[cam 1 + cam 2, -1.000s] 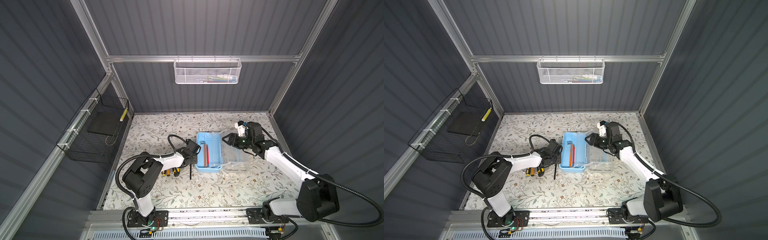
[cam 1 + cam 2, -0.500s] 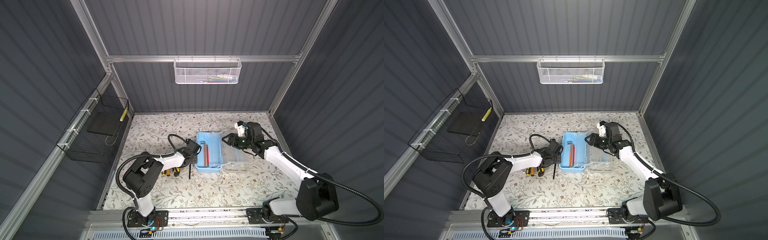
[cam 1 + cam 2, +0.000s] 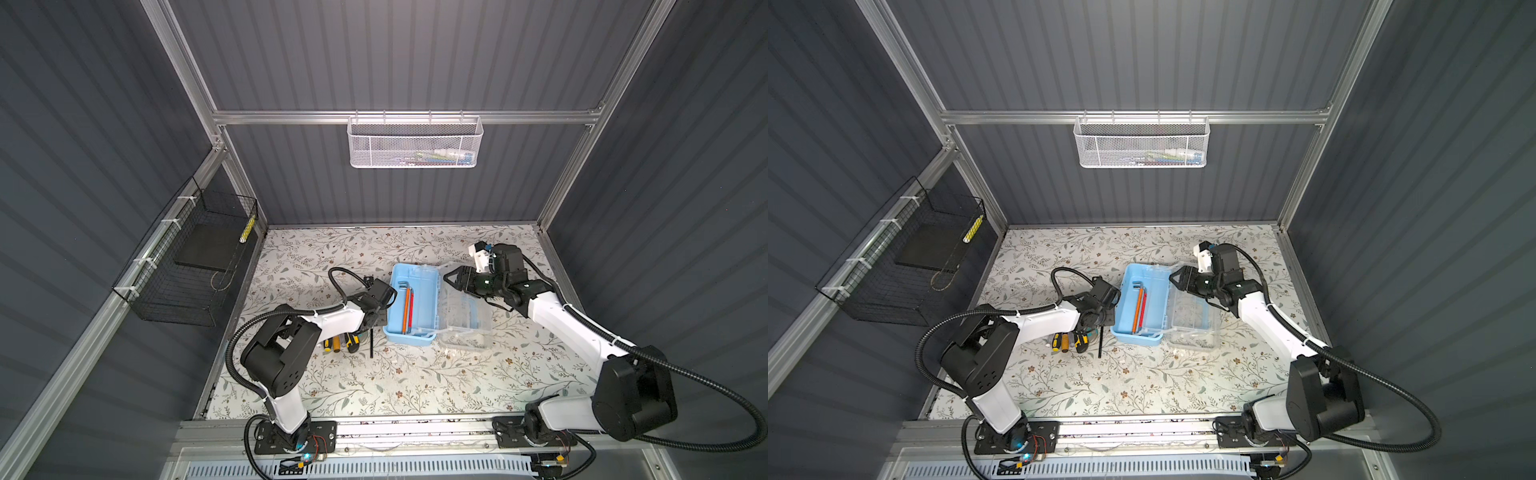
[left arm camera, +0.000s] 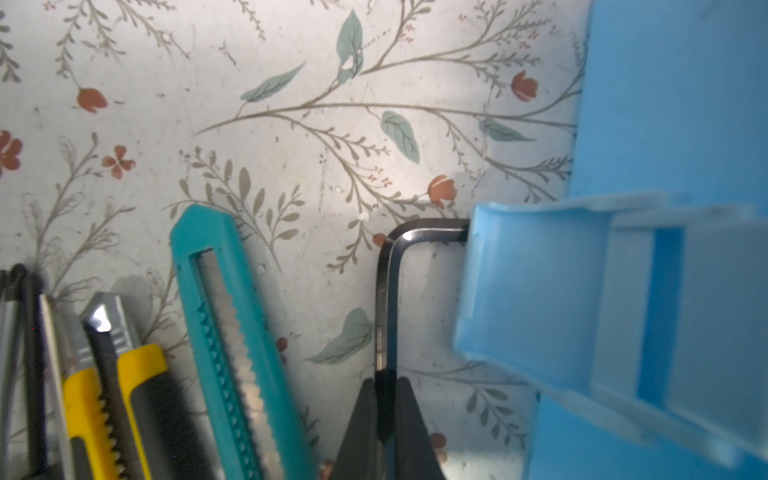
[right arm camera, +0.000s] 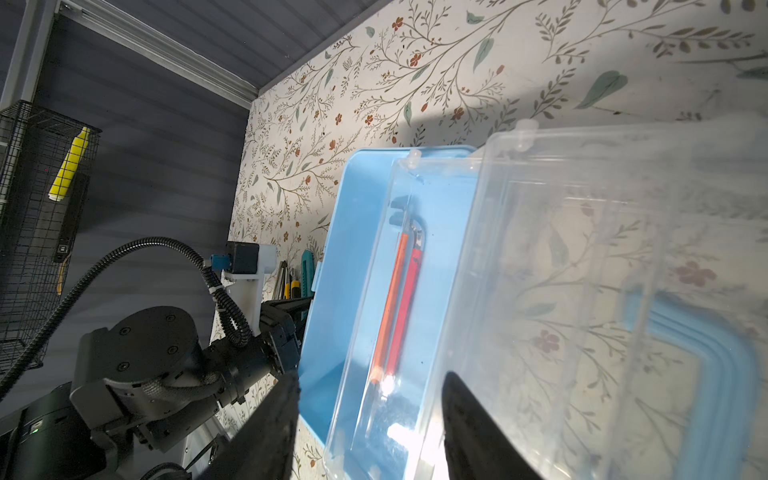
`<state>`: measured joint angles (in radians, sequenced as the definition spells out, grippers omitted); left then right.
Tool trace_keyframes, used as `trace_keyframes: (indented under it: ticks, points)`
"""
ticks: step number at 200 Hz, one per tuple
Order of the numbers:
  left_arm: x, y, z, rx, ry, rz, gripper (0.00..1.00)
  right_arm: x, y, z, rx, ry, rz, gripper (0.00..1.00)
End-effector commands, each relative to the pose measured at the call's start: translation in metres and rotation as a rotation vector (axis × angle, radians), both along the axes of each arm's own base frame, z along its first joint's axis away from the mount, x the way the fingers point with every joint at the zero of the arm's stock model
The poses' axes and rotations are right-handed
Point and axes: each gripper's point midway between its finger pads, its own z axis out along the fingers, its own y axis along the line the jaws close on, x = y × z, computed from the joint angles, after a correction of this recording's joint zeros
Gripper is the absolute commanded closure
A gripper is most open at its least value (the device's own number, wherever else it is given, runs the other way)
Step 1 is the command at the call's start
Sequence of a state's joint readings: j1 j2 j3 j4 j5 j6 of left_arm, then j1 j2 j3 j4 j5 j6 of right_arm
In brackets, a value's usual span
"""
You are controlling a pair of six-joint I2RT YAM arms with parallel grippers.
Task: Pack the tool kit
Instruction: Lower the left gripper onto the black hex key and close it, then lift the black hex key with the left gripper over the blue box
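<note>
Yellow-black screwdrivers (image 3: 338,341) sit closest to the front of the floral table (image 3: 374,386), half tucked under the left arm. The wrist cam shows a yellow-black utility knife (image 4: 108,395) and a teal utility knife (image 4: 232,332) lying side by side next to them.

Just beside those, the left gripper (image 4: 384,386) is pinched tight on the long leg of a black hex key (image 4: 384,291). The key lies flat on the table, and its short leg runs up to the blue latch (image 4: 540,299) on the light-blue box (image 3: 426,291). Can't tell if it actually touches.

The box sits mid-table, wide open. Inside is an orange hex key with a red one (image 5: 405,299) right against it, their bent metal ends at the far end.

The clear lid (image 3: 465,316) is flopped open flat on the box's right side, with its blue handle (image 5: 727,374) showing through the plastic.

The right gripper (image 5: 370,376) is over the lid's far corner with its jaws apart. Honestly can't tell if they touch the lid's rim.

Further back, a black wire basket (image 3: 187,282) hangs on the left wall and a white mesh basket (image 3: 415,143) on the back rail.
</note>
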<state>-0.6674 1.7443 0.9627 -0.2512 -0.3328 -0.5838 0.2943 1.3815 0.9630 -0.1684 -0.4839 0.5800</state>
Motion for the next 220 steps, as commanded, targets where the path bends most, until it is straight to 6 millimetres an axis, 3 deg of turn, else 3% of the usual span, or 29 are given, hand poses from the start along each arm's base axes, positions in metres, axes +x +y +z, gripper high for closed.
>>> trace_keyframes:
  ticks: [1, 96, 151, 220]
  points:
    - [-0.003, 0.003, 0.012, 0.001, 0.003, -0.017, 1.00, 0.007, 0.003, 0.009, 0.015, -0.021, 0.007, 0.44]
    - [-0.001, 0.011, 0.055, -0.008, -0.078, -0.002, 1.00, 0.007, 0.003, 0.010, 0.020, -0.028, 0.007, 0.44]
    - [0.005, 0.011, 0.102, -0.020, -0.157, -0.020, 1.00, 0.007, 0.004, 0.012, 0.024, -0.036, 0.007, 0.44]
    - [0.007, 0.029, 0.153, 0.027, -0.264, 0.000, 1.00, 0.007, 0.004, 0.012, 0.025, -0.035, 0.008, 0.44]
